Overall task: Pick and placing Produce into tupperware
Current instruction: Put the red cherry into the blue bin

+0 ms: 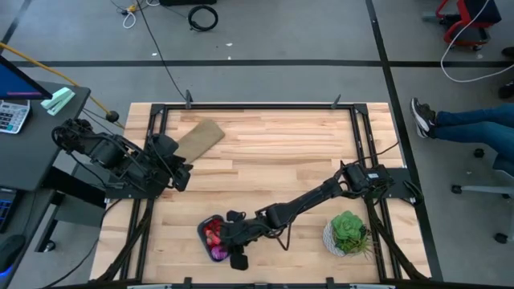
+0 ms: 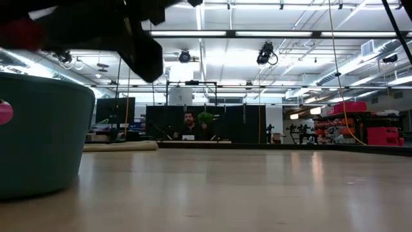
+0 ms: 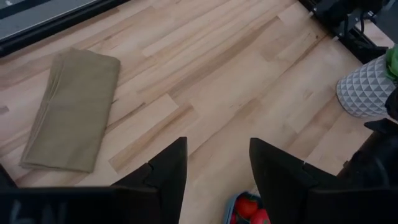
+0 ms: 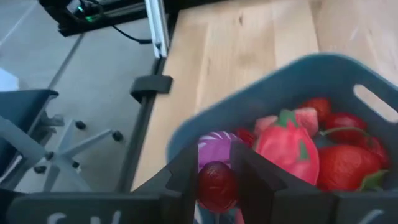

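Right gripper [image 4: 217, 180] over the tupperware [image 4: 298, 78], grasping a dark red berry [image 4: 216, 185].
Release only once centred above the piled produce [image 4: 311, 149]; left gripper [image 3: 217, 180] waits, fingers parted.

In the high view the right claw [image 1: 233, 241] covers part of the tupperware [image 1: 210, 238], so only a few red and purple bits of the produce [image 1: 214, 234] show, too small to tell apart. In the low view the tupperware's wall [image 2: 38, 132] is cut off at the left edge, and the dark arm above it is a blur running out of the top. The left wrist view shows just a corner of the tupperware [image 3: 235, 205] between the left claw's fingers [image 3: 168, 180]; the white pot [image 3: 365, 87] is cropped at the right edge.
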